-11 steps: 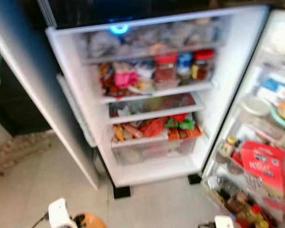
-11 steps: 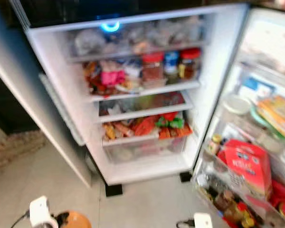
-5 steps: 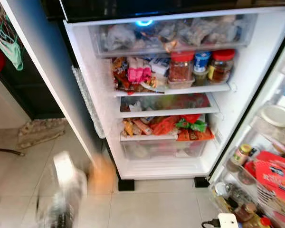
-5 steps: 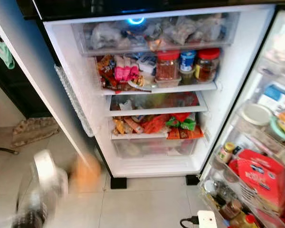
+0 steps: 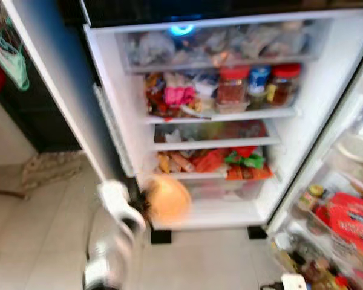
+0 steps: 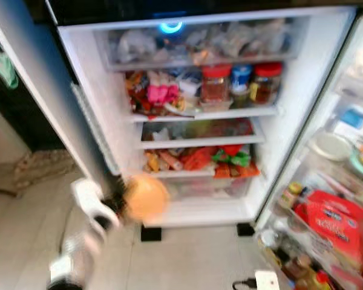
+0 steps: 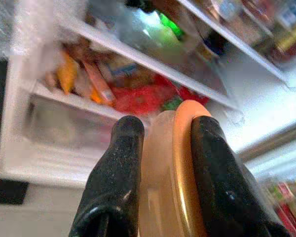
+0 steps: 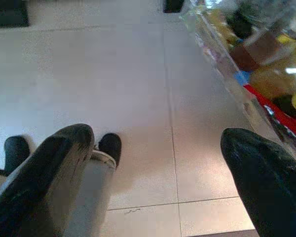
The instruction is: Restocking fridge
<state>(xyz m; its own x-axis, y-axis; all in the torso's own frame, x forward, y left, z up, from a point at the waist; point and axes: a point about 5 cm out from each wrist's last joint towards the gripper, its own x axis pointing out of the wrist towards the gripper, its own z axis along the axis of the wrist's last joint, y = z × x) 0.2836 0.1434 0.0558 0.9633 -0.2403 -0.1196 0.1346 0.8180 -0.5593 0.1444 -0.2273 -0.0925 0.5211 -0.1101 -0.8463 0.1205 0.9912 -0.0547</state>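
Observation:
The fridge (image 5: 317, 103) stands open before me, its shelves packed with jars, packets and bags. My left gripper (image 7: 167, 123) is shut on a round tub with an orange lid (image 7: 175, 168), one black finger on each flat side. In the eye views the tub (image 5: 168, 199) is a blurred orange disc in front of the clear bottom drawer (image 5: 230, 188), with the left arm (image 5: 118, 208) just left of it. My right gripper (image 8: 155, 138) hangs open low over the tiled floor, beside the door rack, with nothing between its fingers.
The fridge's right door rack (image 5: 302, 241) holds a red carton (image 5: 351, 219), jars and bottles. The other door's edge (image 5: 54, 90) stands at the left, with a mat (image 5: 48, 170) on the floor beside it. My feet (image 8: 109, 145) stand on pale tiles (image 8: 138, 74).
My left arm has risen from low on the left and carried the orange-lidded tub up and right, to the front of the bottom drawer. The camera has shifted slightly.

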